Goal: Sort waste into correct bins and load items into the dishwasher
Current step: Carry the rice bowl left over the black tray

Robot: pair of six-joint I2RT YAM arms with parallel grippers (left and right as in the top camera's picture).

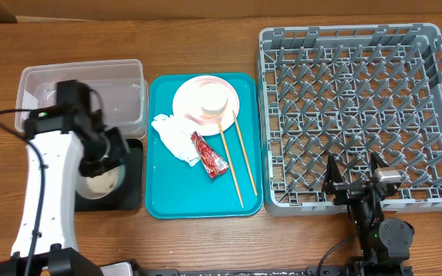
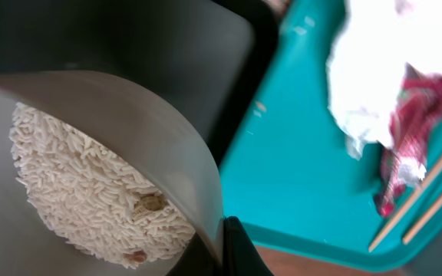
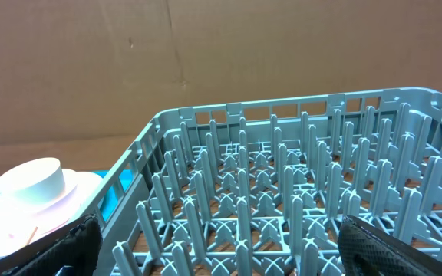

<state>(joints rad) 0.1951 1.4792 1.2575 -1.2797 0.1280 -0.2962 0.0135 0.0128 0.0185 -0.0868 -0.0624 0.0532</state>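
The left arm is reaching up the left side of the table and folding back toward itself, its left gripper point(image 1: 106, 161) pointing down and clamping together on the rim of a small white bowl point(image 1: 98, 182). It is holding the bowl over the shallow black tray point(image 1: 133, 180). In the left wrist view the bowl is showing a heap of white rice point(image 2: 83, 184) against its inner wall. The clear tub point(image 1: 121, 80) is sitting just behind the arm, partly hidden by it.

Beside the black tray, a teal tray point(image 1: 159, 195) is carrying the pale plate point(image 1: 190, 111) with a small white cup point(image 1: 215, 98) standing on it. A crumpled napkin point(image 1: 173, 134) is lying nearer the front, the red wrapper point(image 1: 209, 153) touching it. Two chopsticks point(image 1: 240, 157) are running diagonally along the teal tray's right side.

The right gripper point(image 1: 354, 178) is hovering at the near edge of the grey dish rack point(image 1: 359, 107), its fingers point(image 3: 71, 245) spreading wide apart and gripping nothing.
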